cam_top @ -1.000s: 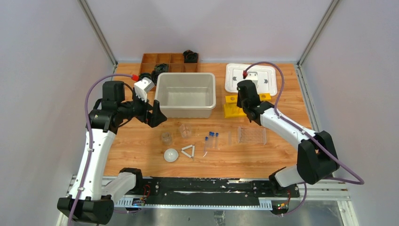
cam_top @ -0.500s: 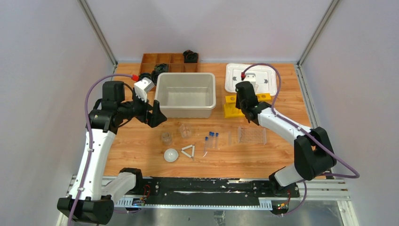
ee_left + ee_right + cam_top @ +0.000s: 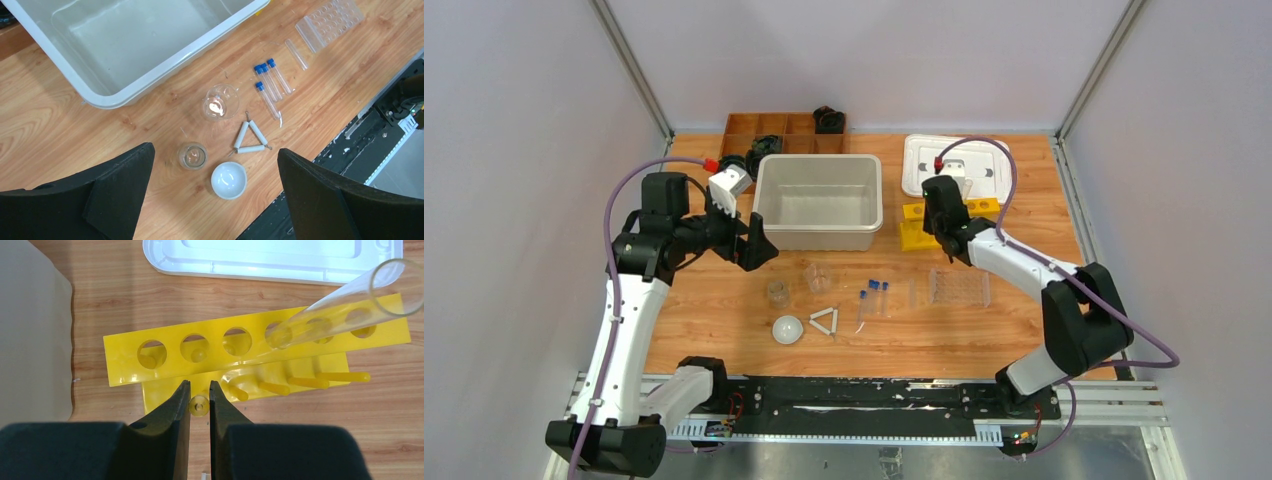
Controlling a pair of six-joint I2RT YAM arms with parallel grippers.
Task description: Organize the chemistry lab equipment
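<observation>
- While the right claw (image 3: pixel 199 386) is hovering directly over the yellow rack (image 3: pixel 172 368) at the far right of the tabletop (image 3: pixel 724 310), its jaws are sitting almost pressed together with only a slit between them. A yellow peg (image 3: pixel 199 405) of the rack is showing in that slit, and I cannot tell whether it is being nipped or merely framed.
- One uncapped clear tube (image 3: pixel 340 302) is leaning through a hole of that rack, its mouth tilting up to the right.
- The blue-capped tubes (image 3: pixel 874 297) are lying flat on the tabletop, toward the arm bases and a little left of the right claw, between the white triangle (image 3: pixel 824 320) and the clear plastic rack (image 3: pixel 959 287).
- Their long axes are running roughly near-to-far, with the caps at the far end, so I judge a descending claw would be needing its jaws set across that line.
- The left claw (image 3: pixel 754 243) is hanging spread wide beside the white bin (image 3: pixel 769 200), gripping nothing.
- To my eye the right arm is sitting somewhat nearer the tubes, with the rack right beneath it.
</observation>
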